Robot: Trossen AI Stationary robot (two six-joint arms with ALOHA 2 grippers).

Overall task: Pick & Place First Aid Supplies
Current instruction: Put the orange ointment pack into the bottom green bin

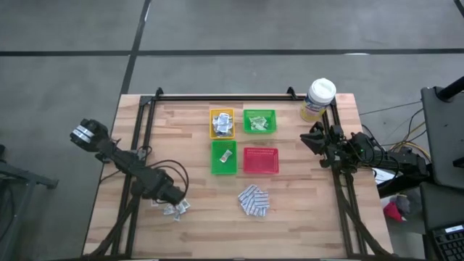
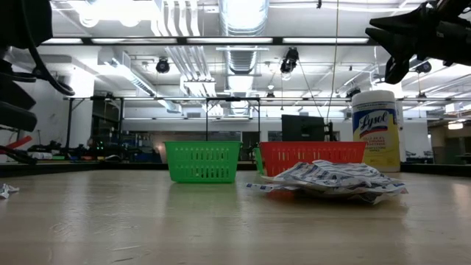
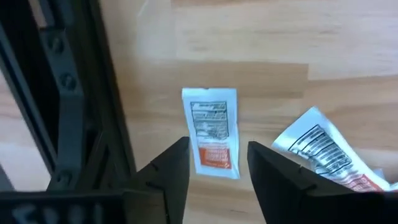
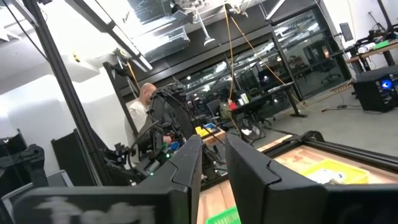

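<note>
White sachet [image 3: 211, 132], between left claw [image 3: 219, 163] fingers

Right claw [image 4: 214, 158] raised above the wooden tabletop [image 4: 298, 163], its two dark fingers [image 4: 186, 165] parted by a narrow gap. Beyond the fingers, a yellow tray [image 4: 333, 172] and the edge of a green tray [image 4: 222, 217]. Farther behind the fingers, a person [image 4: 142, 112] among dark equipment.

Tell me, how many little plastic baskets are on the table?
4, in a two-by-two block: yellow basket and green basket at the far side, another green basket and a red basket nearer. None seems hidden.
</note>
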